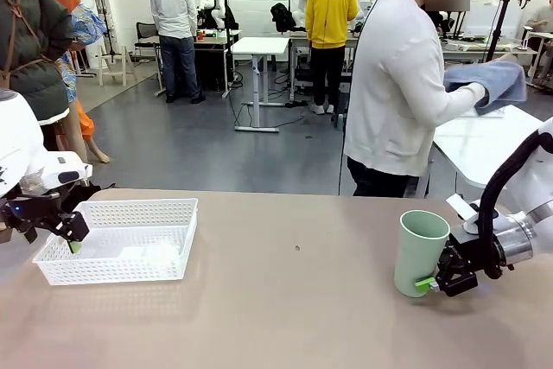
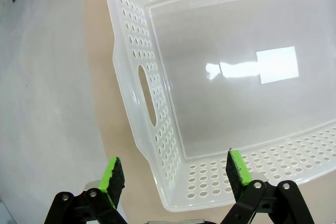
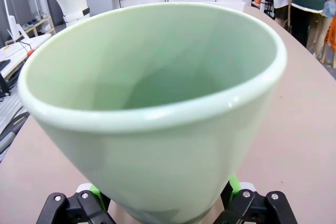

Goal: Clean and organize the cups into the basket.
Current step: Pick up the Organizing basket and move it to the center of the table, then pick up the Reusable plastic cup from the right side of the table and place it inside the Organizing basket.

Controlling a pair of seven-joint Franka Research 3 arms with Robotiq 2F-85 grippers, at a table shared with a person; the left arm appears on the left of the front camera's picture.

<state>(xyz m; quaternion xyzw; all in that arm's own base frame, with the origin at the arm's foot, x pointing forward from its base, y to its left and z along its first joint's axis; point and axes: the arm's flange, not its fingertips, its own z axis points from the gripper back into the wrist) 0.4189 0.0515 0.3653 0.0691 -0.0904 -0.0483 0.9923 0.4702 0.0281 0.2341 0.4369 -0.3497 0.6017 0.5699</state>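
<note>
tan table [image 1: 285, 308], lab | left gripper [image 2: 173, 161] apart at basket [image 1: 130, 213] corner | right gripper [image 3: 164, 190] apart around cup [image 1: 419, 252]

Bright even light; glare on basket [image 2: 220, 116] floor; wrist views warped at edges.

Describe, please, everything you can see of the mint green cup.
The mint green cup is a tall, handleless, slightly tapered, matte tumbler with a rounded rim, empty. It stands mouth up on the table, near its right end. The right gripper straddles its base, jaws wide; whether it touches is unclear.
</note>
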